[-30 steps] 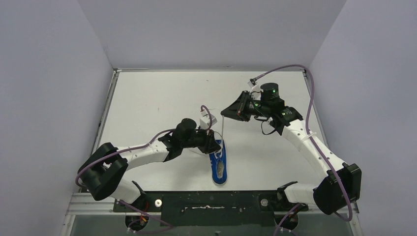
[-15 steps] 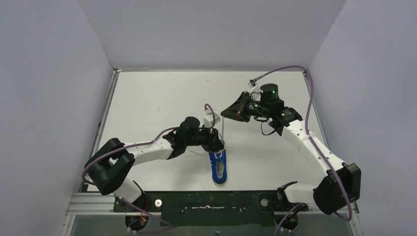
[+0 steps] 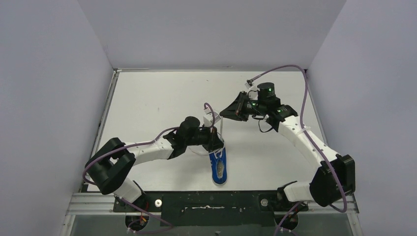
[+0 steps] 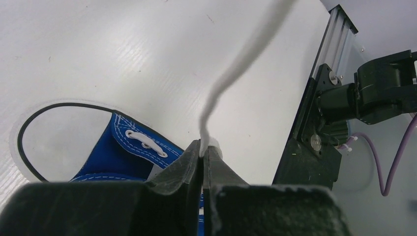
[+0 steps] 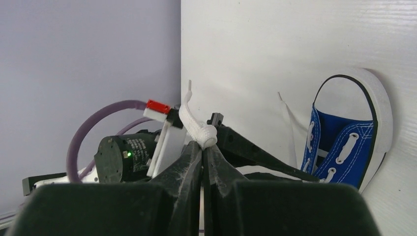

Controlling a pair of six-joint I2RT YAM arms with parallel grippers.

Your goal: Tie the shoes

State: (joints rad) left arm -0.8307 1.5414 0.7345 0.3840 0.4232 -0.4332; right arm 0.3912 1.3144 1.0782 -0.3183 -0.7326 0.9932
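Note:
The small blue sneaker point(image 3: 219, 168) with its white sole rim lies near the table's front edge, toe toward the back. My left gripper point(image 3: 221, 144) is low at the shoe's toe end, shut on a white lace point(image 4: 231, 73). In the left wrist view the left gripper point(image 4: 202, 146) pinches that lace just above the blue upper point(image 4: 123, 150). The lace point(image 3: 222, 129) runs up to my right gripper point(image 3: 222, 113), raised behind the shoe. In the right wrist view the right gripper point(image 5: 202, 146) is shut on the lace's end point(image 5: 197, 128), and the sneaker point(image 5: 344, 147) shows at lower right.
White table point(image 3: 157, 103) enclosed by grey walls on three sides. A metal rail point(image 4: 322, 69) runs along the near edge, with the right arm's base point(image 4: 383, 93) beside it. A purple cable point(image 3: 290, 69) loops above the right arm.
My left gripper has closed on the lace. The right arm has shifted slightly, still holding the lace's end up.

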